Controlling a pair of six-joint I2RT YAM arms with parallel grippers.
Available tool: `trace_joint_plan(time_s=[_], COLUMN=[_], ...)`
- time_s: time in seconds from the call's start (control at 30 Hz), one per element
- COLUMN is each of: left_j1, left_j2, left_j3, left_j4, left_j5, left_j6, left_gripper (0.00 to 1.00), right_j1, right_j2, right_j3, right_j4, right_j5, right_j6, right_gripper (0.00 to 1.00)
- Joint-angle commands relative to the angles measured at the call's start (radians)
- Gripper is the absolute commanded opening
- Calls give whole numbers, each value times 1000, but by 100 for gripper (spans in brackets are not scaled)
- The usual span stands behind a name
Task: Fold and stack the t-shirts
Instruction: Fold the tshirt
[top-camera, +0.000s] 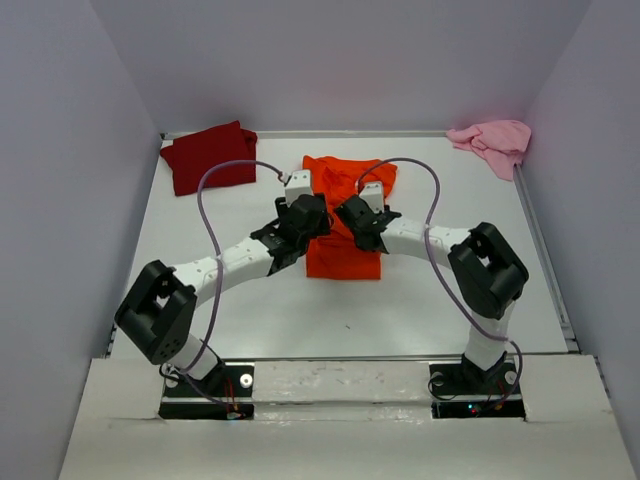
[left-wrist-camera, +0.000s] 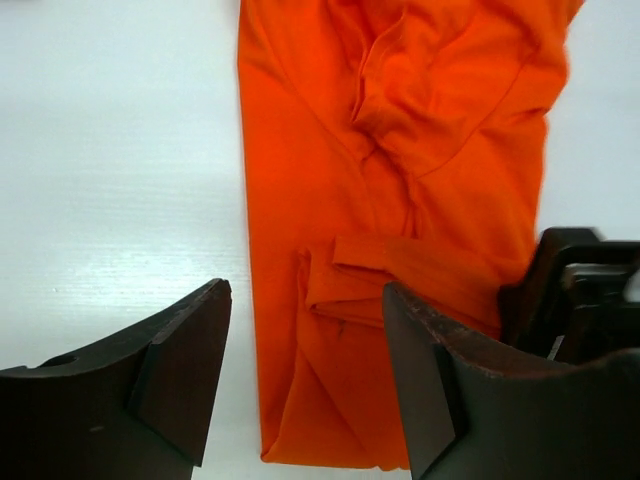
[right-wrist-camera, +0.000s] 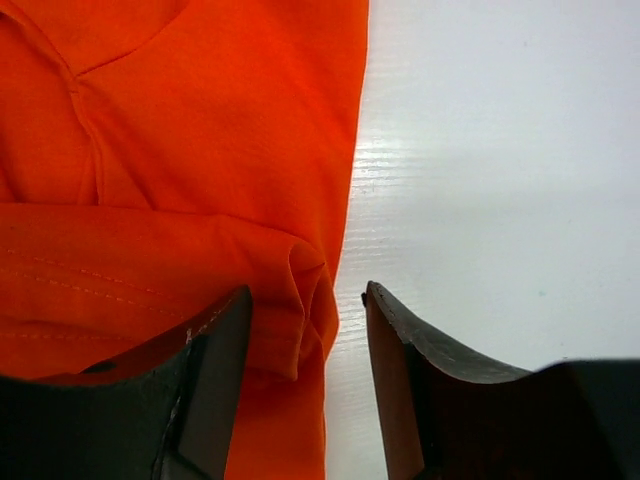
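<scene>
Bright orange cloth t-shirt: you have it lying flat at the middle of the white table. It is folded lengthwise into a narrow strip that runs under and between both sets of fingers.

Left fingers: apart, nothing clamped. One finger stands over bare table and the other over orange cloth. The strip's left edge runs through the gap between them. Just ahead of the finger over the cloth, a stitched hem band lies doubled back across the strip. Beyond that, the cloth is creased into loose diagonal folds.

Right fingers: apart, nothing clamped. One finger stands over the cloth and the other over bare table. The strip's right edge runs down through the gap. A small rolled fold at that edge sits just ahead of the gap, where a stitched layer overlaps the cloth beneath.

Whether either set of fingers touches the cloth cannot be told from your views.

Dark red cloth t-shirt: well beyond the left fingers and off to their left, lying at the far corner of the table, folded roughly square.

Pale pink cloth t-shirt: well beyond the right fingers and off to their right, crumpled at the opposite far corner.

The three t-shirts lie well apart from one another.
</scene>
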Motion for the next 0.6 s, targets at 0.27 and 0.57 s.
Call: trace_joint_plan(time_s=[0.27, 0.57], left_j1=[52, 114], left_j2=[-239, -335], left_j3=[328, 55], left_j4=[-133, 179], left_j5=[-139, -129], left_j6=[305, 348], left_gripper=[72, 72], right_j1=[4, 33], right_j2=[-199, -110], right_j3=[53, 50], right_j4=[26, 62], right_j5=[-167, -377], right_j6=[-176, -199], right_gripper=[59, 62])
